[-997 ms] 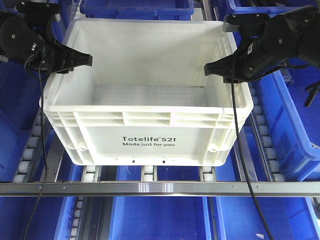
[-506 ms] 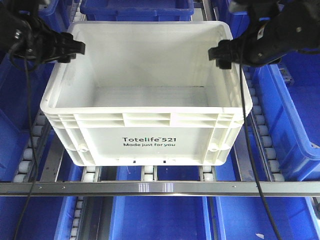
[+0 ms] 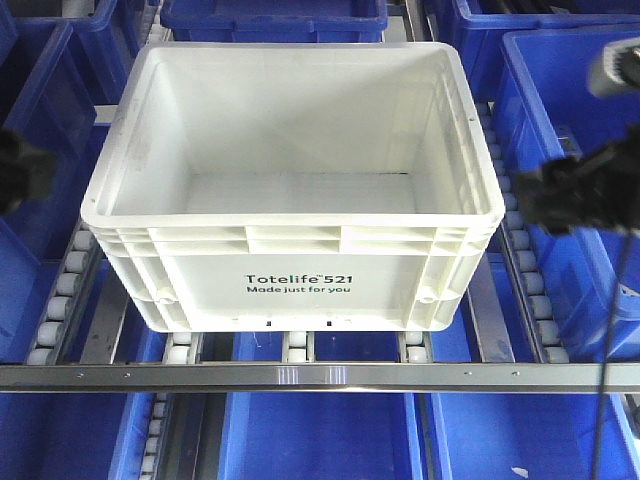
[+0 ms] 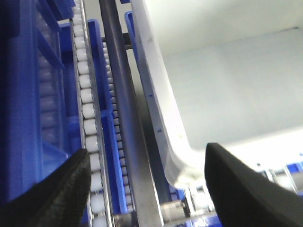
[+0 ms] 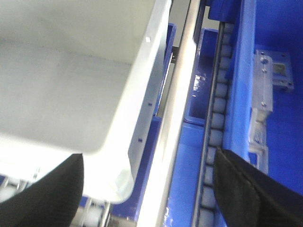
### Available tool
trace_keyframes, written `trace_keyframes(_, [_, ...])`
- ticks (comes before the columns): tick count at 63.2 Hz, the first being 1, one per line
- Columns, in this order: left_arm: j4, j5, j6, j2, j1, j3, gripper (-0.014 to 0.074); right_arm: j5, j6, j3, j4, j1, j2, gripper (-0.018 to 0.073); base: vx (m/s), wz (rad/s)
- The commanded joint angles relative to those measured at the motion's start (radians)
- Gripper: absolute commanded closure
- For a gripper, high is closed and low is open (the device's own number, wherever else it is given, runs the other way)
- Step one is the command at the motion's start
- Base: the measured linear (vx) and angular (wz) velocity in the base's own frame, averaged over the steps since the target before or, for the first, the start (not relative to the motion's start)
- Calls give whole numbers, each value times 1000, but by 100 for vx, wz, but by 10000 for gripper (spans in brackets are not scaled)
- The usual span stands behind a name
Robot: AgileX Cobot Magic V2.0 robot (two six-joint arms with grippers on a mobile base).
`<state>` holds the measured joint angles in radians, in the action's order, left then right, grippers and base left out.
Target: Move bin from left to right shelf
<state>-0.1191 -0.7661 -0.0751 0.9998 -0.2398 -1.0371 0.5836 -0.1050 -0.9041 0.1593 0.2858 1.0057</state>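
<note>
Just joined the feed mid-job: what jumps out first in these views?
A large white Totelife 521 bin, empty, sits centred on the roller shelf, with blue bins around it. The left end effector and right end effector are both open, each raised and clear of one side of the white bin without touching it.

Bright even light, arms motion-blurred, wrist views soft
</note>
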Motion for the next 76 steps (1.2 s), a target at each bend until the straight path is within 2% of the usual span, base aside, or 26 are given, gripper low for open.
trace_keyframes(1, [74, 16, 75, -105, -5, 36, 114, -17, 20, 43, 4, 1, -116, 9, 0, 0])
trace_keyframes(5, [135, -1, 138, -181, -5, 83, 114, 18, 20, 87, -2, 1, -189, 9, 0, 0])
trace_keyframes(10, [179, -9, 169, -251, -5, 130, 114, 51, 20, 136, -6, 1, -279, 9, 0, 0])
trace_keyframes(27, [178, -13, 168, -335, -4, 209, 115, 87, 30, 220, -6, 1, -437, 34, 0, 0])
trace_keyframes(35, [178, -8, 168, -335, -4, 209, 157, 124, 76, 220, -8, 1, -437, 115, 0, 0])
trace_keyframes(50, [178, -8, 168, -335, -4, 209, 357, 128, 75, 220, -13, 1, -437, 379, 0, 0])
trace_keyframes(61, [178, -8, 168, -335, -4, 209, 477, 128, 75, 220, -26, 1, -437, 540, 0, 0])
trace_keyframes(65, [178, -8, 168, -335, -4, 209, 505, 128, 75, 220, -33, 1, -437, 574, 0, 0])
trace_keyframes(76, [178, -9, 168, -335, -4, 209, 542, 130, 72, 220, -33, 1, -437, 568, 0, 0])
